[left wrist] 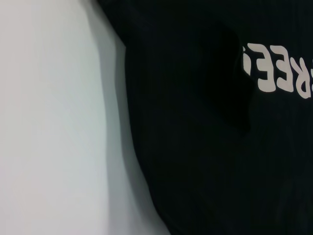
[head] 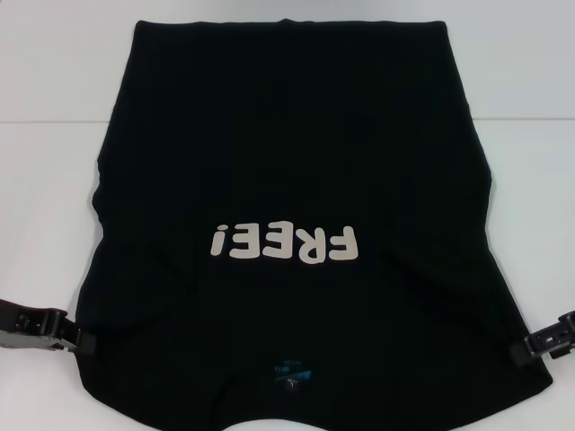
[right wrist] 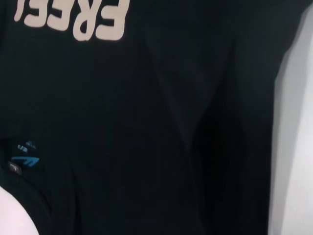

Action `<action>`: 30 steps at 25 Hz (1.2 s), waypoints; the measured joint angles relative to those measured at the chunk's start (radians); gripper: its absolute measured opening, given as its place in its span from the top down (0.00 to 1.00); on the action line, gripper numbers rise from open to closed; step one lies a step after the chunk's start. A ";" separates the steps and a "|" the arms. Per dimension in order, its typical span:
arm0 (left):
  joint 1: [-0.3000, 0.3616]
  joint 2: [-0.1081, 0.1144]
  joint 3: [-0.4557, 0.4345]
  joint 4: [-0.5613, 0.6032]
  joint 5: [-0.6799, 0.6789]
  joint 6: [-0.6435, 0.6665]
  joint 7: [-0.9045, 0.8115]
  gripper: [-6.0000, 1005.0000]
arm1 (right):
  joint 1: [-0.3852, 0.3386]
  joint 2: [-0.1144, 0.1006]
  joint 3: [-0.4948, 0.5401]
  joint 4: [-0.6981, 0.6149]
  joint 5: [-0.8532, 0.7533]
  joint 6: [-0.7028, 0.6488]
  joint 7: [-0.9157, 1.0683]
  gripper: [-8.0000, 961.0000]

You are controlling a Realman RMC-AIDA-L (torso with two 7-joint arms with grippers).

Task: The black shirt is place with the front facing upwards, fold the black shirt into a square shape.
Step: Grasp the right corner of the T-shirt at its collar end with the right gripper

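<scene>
My left gripper (head: 76,338) and right gripper (head: 521,352) sit at the two side edges of the shirt (head: 296,180), which lies flat between them on the table (head: 54,135). The left is closed; I cannot tell the right one's finger state. I judge the sides already folded; next I must lift the near end forward. The collar is cut off.

A plain white table (head: 54,108) is seen filling the head view, bare surface being shown at 9 o'clock, 3 o'clock and along 12 o'clock. A faint seam or edge line is made out across the table toward 2 o'clock. Even, diffuse light is cast over the surface, with only soft grey shading. No walls, floor or windows are shown. In both wrist views the same white table (left wrist: 49,117) (right wrist: 293,147) is seen.
</scene>
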 joint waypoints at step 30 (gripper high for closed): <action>-0.003 0.000 0.000 -0.004 0.000 0.005 -0.004 0.96 | 0.063 0.051 -0.020 0.045 0.002 -0.003 -0.025 0.08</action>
